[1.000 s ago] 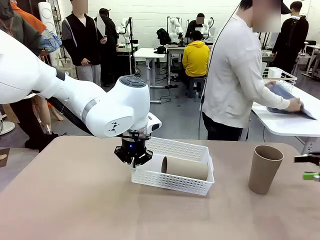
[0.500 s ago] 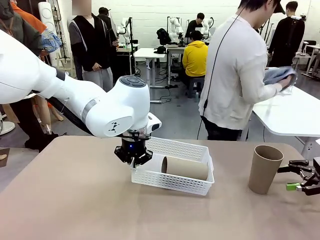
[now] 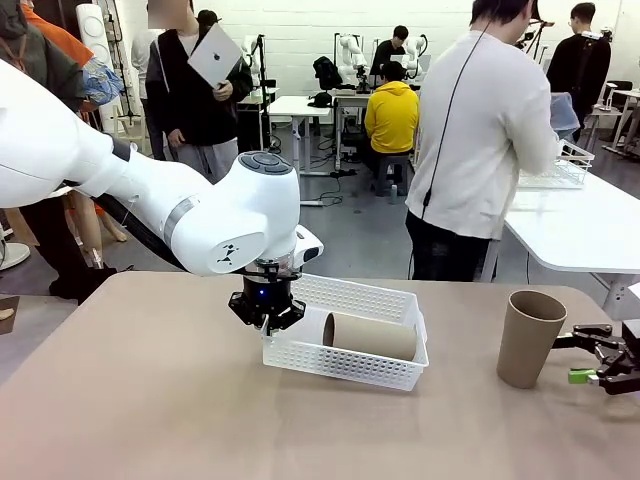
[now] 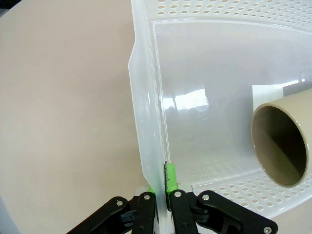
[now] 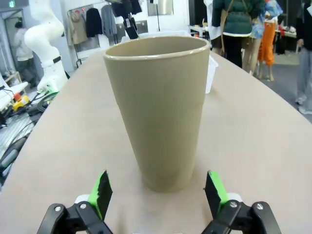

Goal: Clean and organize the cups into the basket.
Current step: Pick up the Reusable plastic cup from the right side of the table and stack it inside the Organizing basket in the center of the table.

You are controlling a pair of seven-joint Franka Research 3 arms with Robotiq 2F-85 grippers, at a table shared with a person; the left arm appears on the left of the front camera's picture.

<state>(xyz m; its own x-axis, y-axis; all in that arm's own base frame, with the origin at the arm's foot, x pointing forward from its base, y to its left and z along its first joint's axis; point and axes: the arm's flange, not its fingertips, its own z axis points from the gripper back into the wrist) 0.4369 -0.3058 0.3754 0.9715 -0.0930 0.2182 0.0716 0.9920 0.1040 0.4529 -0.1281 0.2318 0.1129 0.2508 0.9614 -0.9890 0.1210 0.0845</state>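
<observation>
Two cups: lying cup [image 3: 370,336] in basket [image 3: 345,366], upright cup [image 3: 528,338] right of basket | left gripper [image 3: 266,322] clamps basket wall | right gripper [image 3: 578,357] spread wide

A white brick wall [image 3: 300,25] closes the far side above a grey floor [image 3: 350,220]. White desks [image 3: 300,105] stand far in the middle, where a person in a yellow hoodie [image 3: 392,118] sits. A white table [image 3: 570,225] stands at the right, a person in a white top [image 3: 480,130] beside it.
</observation>
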